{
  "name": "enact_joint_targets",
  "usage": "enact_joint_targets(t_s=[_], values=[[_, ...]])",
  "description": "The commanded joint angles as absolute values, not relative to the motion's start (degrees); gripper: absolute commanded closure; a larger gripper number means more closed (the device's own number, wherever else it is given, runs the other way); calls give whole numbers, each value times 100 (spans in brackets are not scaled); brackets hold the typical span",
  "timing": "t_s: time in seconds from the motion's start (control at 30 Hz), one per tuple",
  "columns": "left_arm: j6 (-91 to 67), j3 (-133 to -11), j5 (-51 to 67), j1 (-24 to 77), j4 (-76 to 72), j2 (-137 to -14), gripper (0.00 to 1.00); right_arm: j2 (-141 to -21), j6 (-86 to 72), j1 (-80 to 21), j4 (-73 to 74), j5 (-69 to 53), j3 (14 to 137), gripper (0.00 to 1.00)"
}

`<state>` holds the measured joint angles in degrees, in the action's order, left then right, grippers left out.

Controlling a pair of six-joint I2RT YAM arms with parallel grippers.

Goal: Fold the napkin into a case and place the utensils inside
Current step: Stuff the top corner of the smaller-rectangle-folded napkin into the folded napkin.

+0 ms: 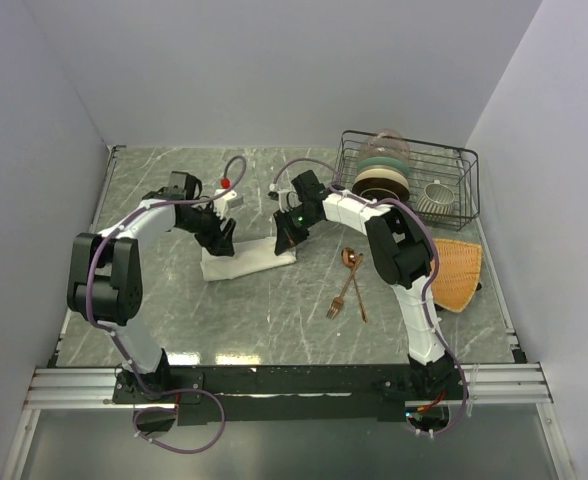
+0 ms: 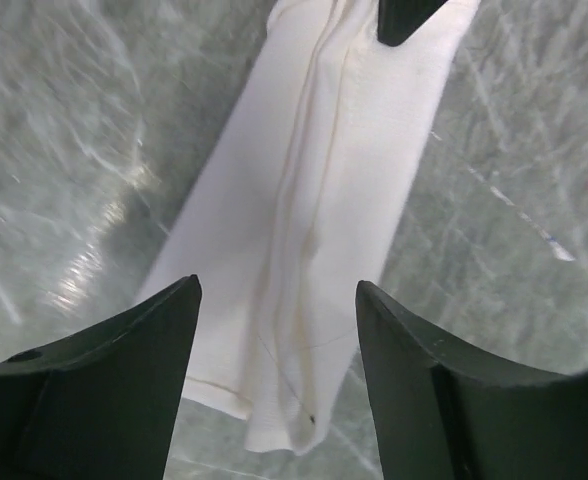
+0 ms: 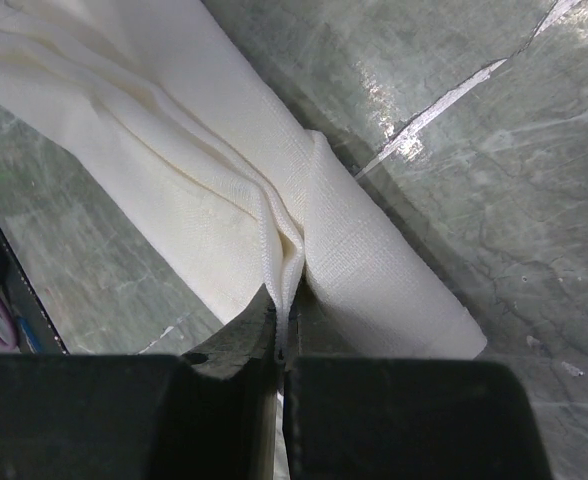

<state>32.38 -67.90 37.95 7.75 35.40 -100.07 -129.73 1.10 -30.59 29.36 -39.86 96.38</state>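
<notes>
Napkin (image 1: 249, 262) is folded into a long narrow strip, lying flat a bit left of centre in the top view. The right pincer (image 3: 282, 322) is pressed together, pinching the cloth at the strip's right end. The left pincer (image 2: 276, 290) is spread over the other end. The fork (image 1: 340, 298) and spoon (image 1: 350, 259) lie crossed to the right, off the cloth. Further right there's an orange woven mat (image 1: 459, 272), with a wire rack (image 1: 454, 160) of dishes at upper right. The desk (image 1: 174, 310) is glossy grey-green marble-look with glare, and plain pale walls (image 1: 274, 70) close it in on three sides.
</notes>
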Motion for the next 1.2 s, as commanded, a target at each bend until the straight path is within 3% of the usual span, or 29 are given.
enact_joint_targets(t_s=[0.0,0.33,0.43,0.57,0.67,1.1,1.13,1.17], values=[[3919,-6943,3349,1124,3393,-9993,30,-13157,211,-3015,2971,-3568,9659,100],[4245,-6829,2348,1793,2795,-10458,38,-13148,237,-3023,2988,-3586,9703,100],[4420,-6759,2171,1872,2865,-10704,50,-13148,255,-3015,2988,-3586,9694,100],[4596,-6698,2276,1898,3242,-10741,88,-13113,299,-3023,3006,-3577,9694,100],[4641,-6645,2540,1907,3576,-10617,99,-13052,343,-3023,3006,-3630,9677,100],[3473,-6039,3059,2083,4166,-9572,99,-12287,457,-3208,3093,-4236,9036,100],[3350,-5977,3015,2066,4131,-9563,95,-12278,466,-3225,3120,-4280,9018,100],[3288,-5872,2980,1952,4026,-9571,85,-12296,466,-3252,3138,-4289,9000,100]])
